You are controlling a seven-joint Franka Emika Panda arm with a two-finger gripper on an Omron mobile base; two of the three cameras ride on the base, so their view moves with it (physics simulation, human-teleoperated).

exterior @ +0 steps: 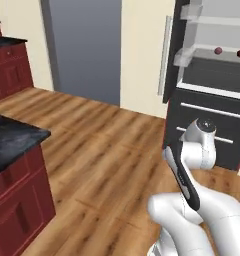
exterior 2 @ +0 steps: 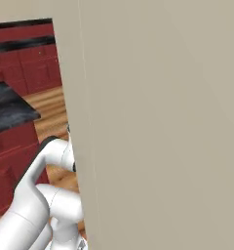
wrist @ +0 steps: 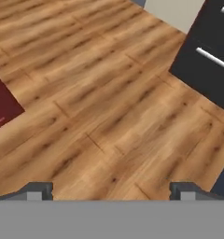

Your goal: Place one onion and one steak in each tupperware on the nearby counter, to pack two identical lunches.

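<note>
Gripper (wrist: 112,190) wide open and empty, fingertips (wrist: 39,190) spread far apart over bare wood floor (wrist: 100,102). Up in the open fridge (exterior: 212,75), well apart from the folded arm (exterior: 192,170): two small dark red round things (exterior: 218,51) on a shelf, too small to identify. Counter (exterior: 12,137) corner well off to the arm's left.

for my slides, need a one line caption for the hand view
Open fingers hang empty over the wood floor, black drawers at upper right.
</note>
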